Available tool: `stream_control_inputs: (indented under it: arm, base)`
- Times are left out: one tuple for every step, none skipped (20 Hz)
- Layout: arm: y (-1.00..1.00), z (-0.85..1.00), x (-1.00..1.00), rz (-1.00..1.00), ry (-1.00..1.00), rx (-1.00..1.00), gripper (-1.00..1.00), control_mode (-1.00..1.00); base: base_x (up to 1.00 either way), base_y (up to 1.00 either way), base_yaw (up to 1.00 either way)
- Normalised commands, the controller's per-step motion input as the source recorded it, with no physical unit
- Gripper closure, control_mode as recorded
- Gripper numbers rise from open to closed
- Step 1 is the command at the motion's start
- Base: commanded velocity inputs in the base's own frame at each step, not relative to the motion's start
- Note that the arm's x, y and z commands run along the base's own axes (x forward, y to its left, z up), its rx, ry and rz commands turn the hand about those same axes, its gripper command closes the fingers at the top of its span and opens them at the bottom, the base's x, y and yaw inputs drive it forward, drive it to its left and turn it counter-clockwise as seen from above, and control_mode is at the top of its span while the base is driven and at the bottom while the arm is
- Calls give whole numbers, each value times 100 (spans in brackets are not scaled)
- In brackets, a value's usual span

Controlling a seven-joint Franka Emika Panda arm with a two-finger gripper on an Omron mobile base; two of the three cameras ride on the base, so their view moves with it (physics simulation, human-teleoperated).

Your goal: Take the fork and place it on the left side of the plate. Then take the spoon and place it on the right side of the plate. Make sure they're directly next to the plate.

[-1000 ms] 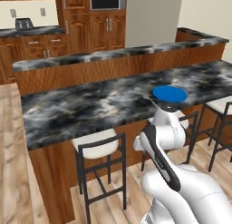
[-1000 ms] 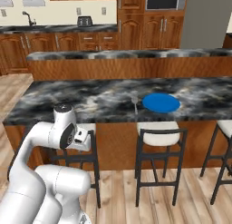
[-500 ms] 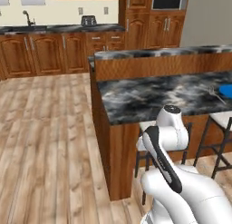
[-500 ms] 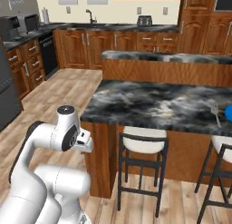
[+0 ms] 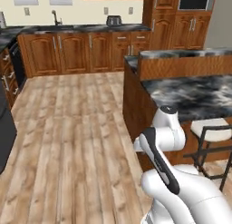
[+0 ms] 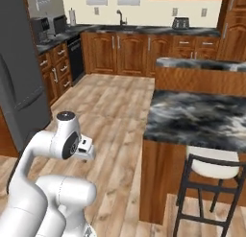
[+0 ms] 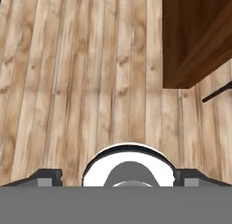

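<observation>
While the pincer [image 7: 118, 177] hangs wide open and empty above the wooden floor [image 7: 90, 73], the bench [image 7: 199, 32] sits at two o'clock.

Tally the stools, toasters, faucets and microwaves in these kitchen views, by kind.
Black metal stool with white cushion: 1
Small black toaster on the back counter: 1
Curved dark sink faucet: 1
Black built-in microwave: 1
Total: 4

Matt wood-plank floor [image 7: 90, 60], glossy marbled stone counter [image 6: 202, 118], polished wooden cabinets [image 5: 81, 53].
</observation>
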Motion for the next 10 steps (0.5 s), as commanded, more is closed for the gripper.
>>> stream_control_inputs:
  arm:
    - [0,0,0,0,0,0,-100,100]
    - [0,0,0,0,0,0,-100,100]
    - [0,0,0,0,0,0,-100,100]
    - [0,0,0,0,0,0,-100,100]
    - [0,0,0,0,0,0,-100,100]
    - [0,0,0,0,0,0,-100,100]
    - [0,0,0,0,0,0,-100,100]
    - [0,0,0,0,0,0,-100,100]
    - [0,0,0,0,0,0,-100,100]
    - [0,0,0,0,0,0,-100,100]
  base:
    - [86,100,-7]
    - [100,100,-9]
    - [100,100,-15]
    - [100,100,-17]
    - [100,100,-17]
    - [100,100,-17]
    - [100,100,-17]
    - [100,100,-18]
    - [100,100,-18]
    - [100,100,-18]
